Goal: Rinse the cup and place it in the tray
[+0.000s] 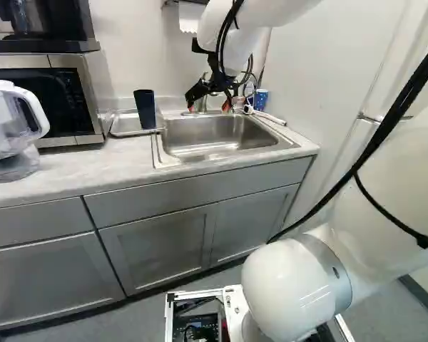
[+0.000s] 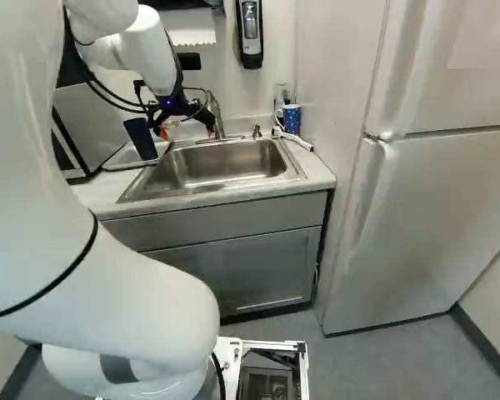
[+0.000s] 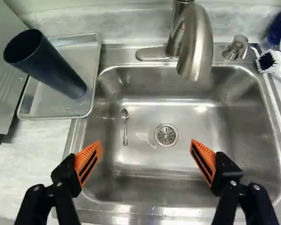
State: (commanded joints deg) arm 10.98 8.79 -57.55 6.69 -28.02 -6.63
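Sink [image 3: 215, 126] and counter [image 3: 33, 164]: cup [image 3: 51, 65] stands in tray [image 3: 49, 105].
Gripper [image 3: 146, 143] spread wide, holding nothing; placement judged complete, rinse unverified. Next: retreat clear.

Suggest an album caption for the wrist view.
Open tool over a steel sink, dark cup in the tray alongside.

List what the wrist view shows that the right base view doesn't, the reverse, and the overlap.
Wrist view only: small spoon and drain, both on the sink floor.

Right base view only: fridge, wall dispenser, cabinet front under the sink.

Both: sink, faucet, tray with the dark cup on it, end effector.
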